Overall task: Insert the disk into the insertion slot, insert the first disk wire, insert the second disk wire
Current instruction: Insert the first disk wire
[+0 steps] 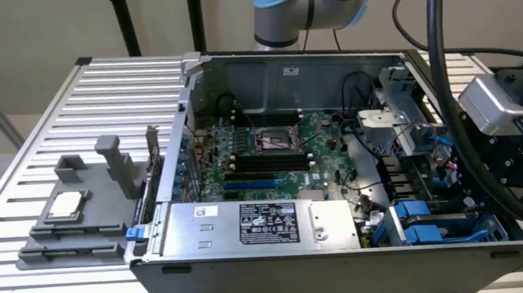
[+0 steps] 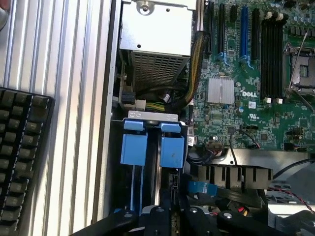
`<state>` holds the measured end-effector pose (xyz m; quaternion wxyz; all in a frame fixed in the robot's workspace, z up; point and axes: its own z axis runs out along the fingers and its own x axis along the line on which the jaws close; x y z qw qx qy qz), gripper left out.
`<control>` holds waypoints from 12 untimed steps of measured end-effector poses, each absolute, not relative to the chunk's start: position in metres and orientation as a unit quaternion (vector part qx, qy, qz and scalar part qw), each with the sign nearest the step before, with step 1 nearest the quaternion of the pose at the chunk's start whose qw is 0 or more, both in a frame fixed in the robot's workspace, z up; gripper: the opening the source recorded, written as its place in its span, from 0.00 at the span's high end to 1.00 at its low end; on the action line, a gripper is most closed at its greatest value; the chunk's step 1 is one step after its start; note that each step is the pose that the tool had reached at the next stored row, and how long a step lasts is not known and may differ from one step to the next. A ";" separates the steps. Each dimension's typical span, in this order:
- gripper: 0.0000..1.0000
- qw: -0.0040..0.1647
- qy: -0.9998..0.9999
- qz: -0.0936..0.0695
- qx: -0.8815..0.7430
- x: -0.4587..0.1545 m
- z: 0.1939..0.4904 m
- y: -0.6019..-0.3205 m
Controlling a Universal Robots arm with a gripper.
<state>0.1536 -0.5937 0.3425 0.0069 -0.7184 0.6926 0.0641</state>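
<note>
Black closed hand (image 2: 170, 215) meets the smooth blue plastic insertion slot (image 2: 135, 184).

- Exterior view: high, angled down at mid-distance on the whole open case (image 1: 327, 274).
- Wrist view: close, straight down inside.
- Shared: blue cage (image 2: 133, 150), motherboard (image 2: 236, 59).

The insertion slot (image 2: 134, 150) is smooth blue plastic, the power-supply box (image 1: 203, 228) dull metal.

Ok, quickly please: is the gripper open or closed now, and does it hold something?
Gripper: shut, close over the blue drive cage; whether it grips anything cannot be told.
</note>
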 end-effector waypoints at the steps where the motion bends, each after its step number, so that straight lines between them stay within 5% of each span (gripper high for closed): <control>1: 0.84 0.007 0.693 0.064 -0.718 0.154 0.342 -0.594; 12: 0.84 -0.004 0.699 0.063 -0.712 0.154 0.342 -0.590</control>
